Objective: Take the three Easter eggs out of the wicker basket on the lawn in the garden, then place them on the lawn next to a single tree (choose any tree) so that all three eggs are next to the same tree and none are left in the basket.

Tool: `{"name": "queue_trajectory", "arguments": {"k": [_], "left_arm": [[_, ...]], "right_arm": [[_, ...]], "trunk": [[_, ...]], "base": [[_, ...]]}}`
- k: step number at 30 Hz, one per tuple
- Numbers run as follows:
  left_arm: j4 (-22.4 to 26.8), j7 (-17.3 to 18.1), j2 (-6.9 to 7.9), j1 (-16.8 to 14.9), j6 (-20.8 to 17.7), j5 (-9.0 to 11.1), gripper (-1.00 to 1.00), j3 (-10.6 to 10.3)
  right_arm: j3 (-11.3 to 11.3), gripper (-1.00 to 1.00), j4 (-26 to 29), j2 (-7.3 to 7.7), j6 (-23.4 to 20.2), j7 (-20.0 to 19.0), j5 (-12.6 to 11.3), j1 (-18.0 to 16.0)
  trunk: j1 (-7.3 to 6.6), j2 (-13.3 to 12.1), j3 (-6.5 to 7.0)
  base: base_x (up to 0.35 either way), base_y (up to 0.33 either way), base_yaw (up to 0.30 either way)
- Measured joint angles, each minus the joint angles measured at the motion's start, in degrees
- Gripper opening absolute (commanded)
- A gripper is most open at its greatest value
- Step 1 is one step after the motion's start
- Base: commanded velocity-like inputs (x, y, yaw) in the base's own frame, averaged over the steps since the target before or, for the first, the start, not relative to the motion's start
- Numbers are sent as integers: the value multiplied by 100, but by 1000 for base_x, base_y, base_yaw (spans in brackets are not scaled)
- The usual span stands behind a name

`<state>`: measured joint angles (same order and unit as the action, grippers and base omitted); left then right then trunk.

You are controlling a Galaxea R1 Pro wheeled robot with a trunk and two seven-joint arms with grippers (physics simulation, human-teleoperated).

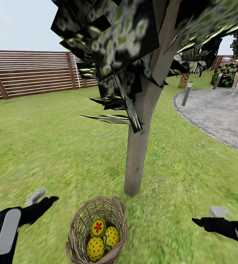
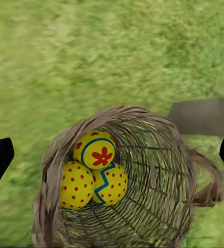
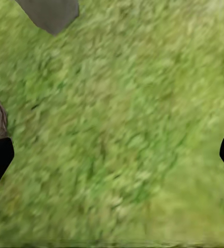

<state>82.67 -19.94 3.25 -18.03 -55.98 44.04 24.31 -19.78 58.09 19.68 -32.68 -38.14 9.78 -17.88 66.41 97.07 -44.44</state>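
Three eggs [image 1: 102, 237] lie together in the basket [image 1: 80, 223], nearest the robot: the flower egg [image 2: 95, 150] on top, the dotted egg [image 2: 76, 185] and the zigzag egg [image 2: 112, 184] touching beneath it. The basket leans on the lawn [image 1: 52, 146], its mouth open upward. Left pincer [image 1: 41, 200] hovers beside the basket, over grass, its fingers spread wide and holding nothing; right pincer [image 1: 207, 218] hovers well off to the other side, likewise spread and empty. Just beyond the basket the tree [image 1: 139, 146] rises from the grass, its trunk close to the rim, with dark mottled leaf panels overhead. Farther right a grey path [image 1: 221, 113] curves past a short post [image 1: 186, 93]. At the back a slatted fence [image 1: 34, 71] bounds the garden, with bushes [image 1: 227, 73] at far right.
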Motion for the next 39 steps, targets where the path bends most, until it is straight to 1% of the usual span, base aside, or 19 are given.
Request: {"name": "queue_trajectory", "arguments": {"k": [1, 3, 5, 6, 7, 9, 11, 12, 13, 15, 16, 18, 23, 29, 33, 35, 36, 38, 39], "left_arm": [[25, 4, 114, -13, -106, 474, 100, -1], [36, 7, 231, -16, -147, 965, 100, 0], [39, 5, 301, -2, -153, 1424, 100, 6], [36, 9, 337, 15, -155, 1756, 100, 23], [36, 9, 354, 23, -155, 1880, 100, 26], [35, 13, 378, 32, -164, 2028, 100, 13], [35, 60, 387, 37, -173, 2114, 100, 5], [35, 115, 390, 38, -173, 2145, 100, -1], [33, 231, 393, 39, -168, 2175, 100, -7], [34, 442, 397, 40, -165, 2190, 100, -10], [35, 678, 417, 40, -163, 2200, 100, -10], [21, 876, 456, 41, -162, 2198, 100, -10], [0, 1017, 505, 42, -161, 2198, 100, -4], [-13, 1032, 510, 42, -157, 2198, 100, 6], [-23, 1035, 511, 44, -155, 2198, 100, 23], [-29, 1034, 511, 43, -155, 2198, 100, 25], [-30, 1033, 511, 42, -154, 2198, 100, 28], [-37, 1033, 511, 43, -153, 2198, 100, 32], [-40, 1032, 510, 42, -152, 2198, 100, 33]], "right_arm": [[236, 100, 239, -168, -220, 89, 108, 0], [432, 100, 340, -258, -316, 130, 175, 0], [624, 100, 389, -299, -363, 148, 200, -1], [868, 100, 409, -321, -393, 158, 246, 0], [1034, 100, 415, -328, -421, 164, 308, -3], [1399, 100, 427, -339, -614, 174, 487, -2], [1690, 100, 512, -405, -989, 214, 649, -2], [1769, 100, 594, -483, -1210, 301, 706, -2], [1827, 100, 739, -612, -1531, 541, 768, -2], [1870, 100, 950, -735, -1870, 943, 823, -2], [1889, 100, 1143, -784, -2082, 1167, 835, -2], [1904, 100, 1260, -804, -2227, 1267, 846, -2], [1939, 100, 1378, -823, -2411, 1326, 852, -4], [1940, 100, 1537, -820, -2435, 1336, 851, -4], [1938, 100, 1604, -818, -2439, 1332, 844, -4], [1950, 100, 1733, -823, -2448, 1331, 837, -4], [1985, 100, 1826, -826, -2463, 1328, 830, -3], [2148, 100, 1929, -836, -2476, 1323, 827, -2], [2301, 100, 1958, -842, -2481, 1322, 822, -2]], "trunk": [[0, 0, 0], [0, 0, 0], [0, 0, 0], [0, 0, 0], [0, 0, 0], [0, 0, 0], [0, 0, 0], [0, 0, 0], [0, 0, 0], [0, 0, 0], [0, 0, 0], [0, 0, 0], [1, 0, 0], [2, 0, -1], [0, 0, -9], [0, 0, -15], [0, 0, -18], [0, 0, -25], [0, 0, -29]], "base": [[0, 0, 0], [0, 0, 0], [0, 0, 0], [0, 0, 0], [0, 0, 0], [0, 0, 0], [0, 0, 0], [0, 0, 0], [0, 0, 0], [0, 0, 0], [0, 0, 9], [0, 0, 113], [-69, 37, 253], [-181, 114, 297], [-39, 23, 300], [-8, 4, 299], [-3, 2, 293], [-1, 1, 282], [-1, 0, 270]]}}
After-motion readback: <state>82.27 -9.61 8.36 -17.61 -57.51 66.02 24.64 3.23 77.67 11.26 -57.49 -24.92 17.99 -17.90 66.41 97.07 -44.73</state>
